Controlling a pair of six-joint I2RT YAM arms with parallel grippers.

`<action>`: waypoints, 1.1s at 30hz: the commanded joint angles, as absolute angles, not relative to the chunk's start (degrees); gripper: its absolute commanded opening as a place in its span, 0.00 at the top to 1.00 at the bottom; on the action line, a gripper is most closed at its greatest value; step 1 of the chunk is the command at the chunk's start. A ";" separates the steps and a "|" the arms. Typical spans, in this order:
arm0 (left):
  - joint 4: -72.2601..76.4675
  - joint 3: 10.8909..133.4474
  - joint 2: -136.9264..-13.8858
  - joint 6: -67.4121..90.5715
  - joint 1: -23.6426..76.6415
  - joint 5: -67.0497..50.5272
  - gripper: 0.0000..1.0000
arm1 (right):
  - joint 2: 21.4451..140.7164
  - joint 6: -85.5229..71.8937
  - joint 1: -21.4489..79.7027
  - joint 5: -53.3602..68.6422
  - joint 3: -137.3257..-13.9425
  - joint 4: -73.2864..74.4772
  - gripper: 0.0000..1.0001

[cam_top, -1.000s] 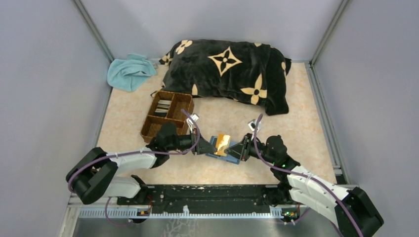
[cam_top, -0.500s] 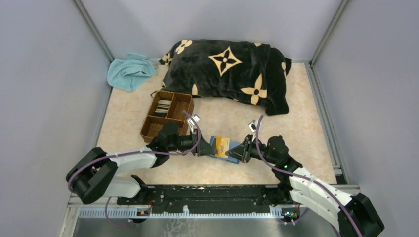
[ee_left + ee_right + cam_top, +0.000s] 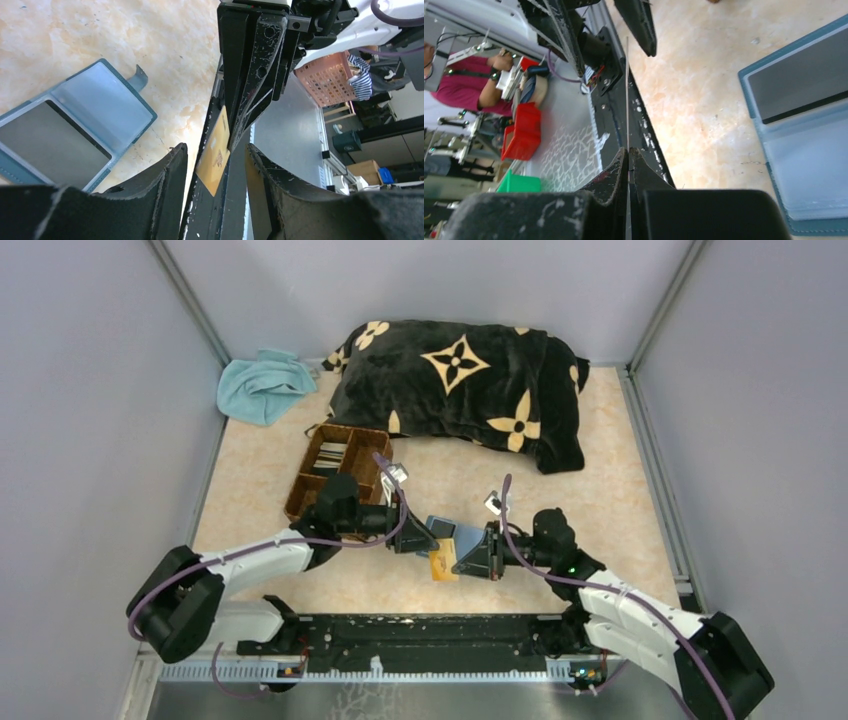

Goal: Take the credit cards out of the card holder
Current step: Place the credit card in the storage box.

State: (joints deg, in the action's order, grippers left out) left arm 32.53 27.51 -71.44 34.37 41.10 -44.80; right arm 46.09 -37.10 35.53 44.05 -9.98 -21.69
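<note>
Since we're going left to right, we start at the far left corner of the table (image 3: 625,480), where a light blue cloth (image 3: 262,386) sits bunched up. Just nearer to us, close to the left edge, is the brown woven tray (image 3: 298,498), and we can see a few cards (image 3: 330,453) lying in its far left compartment. The left arm (image 3: 260,562) covers part of the near compartments, so no idea what's in those.

Next comes the left gripper (image 3: 424,539), low over the table around the middle of the near edge. Its jaws stand apart and pinch nothing. In the left wrist view its fingers (image 3: 167,190) sit on either side of the gold credit card (image 3: 441,562) without touching it.

The card holder (image 3: 444,529) lies flat and unfolded on the table right by the left gripper's tips, teal outside, paler inside, with its clasp tab sticking out. One half shows a dark grey rectangle, and we can't tell if that's a card or just the pocket.

The gold credit card is out of the holder, just on its near side. The right gripper (image 3: 463,558) is clamped tight on it, and from the right wrist the card is only a thin line between the closed fingers.

Along the far edge, a black pillow (image 3: 470,380) with tan flower shapes runs toward the far right corner.
</note>
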 commanded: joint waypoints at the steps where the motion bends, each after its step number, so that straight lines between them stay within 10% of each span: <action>1: 30.86 29.91 -73.17 30.24 41.01 -49.83 0.48 | 48.15 -37.03 36.95 49.89 -12.07 -28.08 1.00; 11: 34.34 29.35 -76.13 31.10 42.33 -57.67 0.63 | 48.80 -35.61 37.85 47.97 -12.82 -25.92 1.00; 17: 32.53 28.18 -74.63 29.72 42.45 -56.44 1.00 | 49.63 -35.74 37.79 48.11 -12.92 -26.29 1.00; 22: 28.56 27.90 -71.89 28.43 42.01 -48.64 1.00 | 49.21 -35.62 37.77 46.73 -12.84 -26.00 1.00; 27: 24.40 26.99 -66.80 29.20 38.30 -41.29 1.00 | 46.43 -34.33 37.76 41.06 -13.24 -21.78 0.63; 33: 14.04 26.34 -57.57 28.49 30.73 -30.82 1.00 | 45.42 -33.04 37.71 34.98 -13.37 -17.76 0.59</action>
